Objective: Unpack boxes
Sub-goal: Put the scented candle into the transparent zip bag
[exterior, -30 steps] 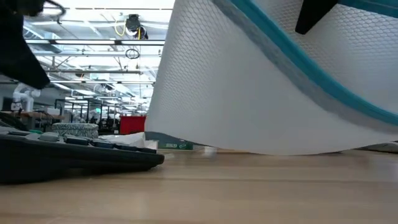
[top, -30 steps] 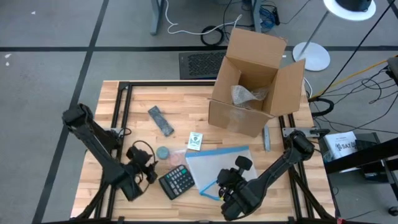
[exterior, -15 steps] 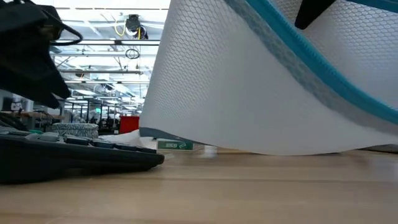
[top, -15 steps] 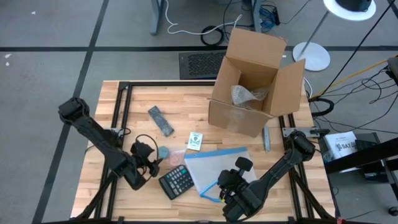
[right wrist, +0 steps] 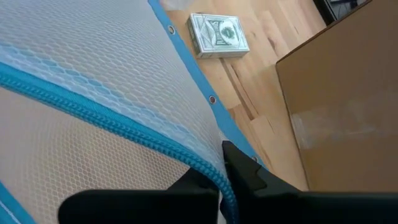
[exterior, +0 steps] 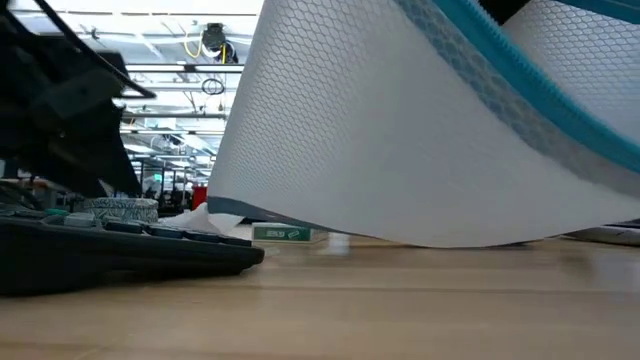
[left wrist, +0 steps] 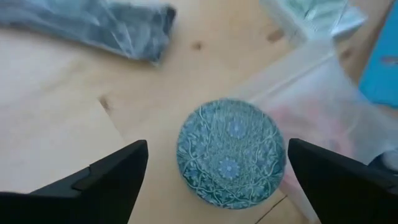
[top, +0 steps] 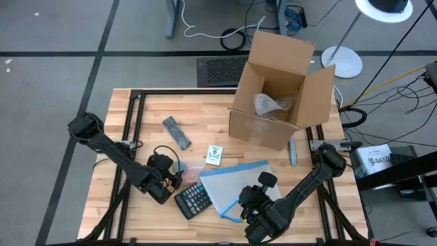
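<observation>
Two claws: left claw (top: 172,179) spread, right claw (top: 240,208) pinching pouch (top: 235,183); box (top: 278,92) well apart.

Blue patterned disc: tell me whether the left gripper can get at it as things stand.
Probably yes. The left gripper is open, its fingers flanking the blue patterned disc with bare wood between. A clear pouch lies against one side and might get caught.

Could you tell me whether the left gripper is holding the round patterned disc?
No, the left gripper stands open, its fingers either side of the round patterned disc, apart from it.
</observation>
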Controlling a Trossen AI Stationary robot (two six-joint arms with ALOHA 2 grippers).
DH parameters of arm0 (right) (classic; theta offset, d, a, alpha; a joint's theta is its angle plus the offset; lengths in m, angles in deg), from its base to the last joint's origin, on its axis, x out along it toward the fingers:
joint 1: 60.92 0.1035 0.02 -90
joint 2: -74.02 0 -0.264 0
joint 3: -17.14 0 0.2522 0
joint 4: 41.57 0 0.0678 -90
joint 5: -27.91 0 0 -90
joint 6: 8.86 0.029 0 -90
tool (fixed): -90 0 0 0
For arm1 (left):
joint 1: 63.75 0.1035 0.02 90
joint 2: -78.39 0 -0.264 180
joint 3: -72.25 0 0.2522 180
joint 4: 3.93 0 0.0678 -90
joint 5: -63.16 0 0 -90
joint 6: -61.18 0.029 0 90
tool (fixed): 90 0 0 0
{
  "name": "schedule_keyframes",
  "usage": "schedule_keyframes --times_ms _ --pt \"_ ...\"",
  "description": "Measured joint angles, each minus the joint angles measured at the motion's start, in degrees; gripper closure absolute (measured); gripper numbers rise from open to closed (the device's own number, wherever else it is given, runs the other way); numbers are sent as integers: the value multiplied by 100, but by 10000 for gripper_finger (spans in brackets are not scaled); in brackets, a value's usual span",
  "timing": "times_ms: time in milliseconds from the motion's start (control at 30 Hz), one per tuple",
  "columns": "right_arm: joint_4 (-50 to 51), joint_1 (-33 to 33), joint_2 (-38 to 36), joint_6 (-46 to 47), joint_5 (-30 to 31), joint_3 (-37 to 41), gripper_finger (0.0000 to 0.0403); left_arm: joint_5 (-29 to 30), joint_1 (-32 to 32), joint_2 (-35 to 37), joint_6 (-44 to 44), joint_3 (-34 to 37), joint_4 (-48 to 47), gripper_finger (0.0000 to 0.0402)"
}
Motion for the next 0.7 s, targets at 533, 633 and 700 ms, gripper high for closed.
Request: schedule_keyframes --times_ms 533,633,700 --pt "-7 15 0 17 28 0 403 -772 773 -572 1172 0 884 28" --pt "-8 15 0 19 26 0 403 -770 807 -613 1199 0 940 81" --pt "-8 16 0 20 26 0 403 -724 806 -613 1202 0 958 113"
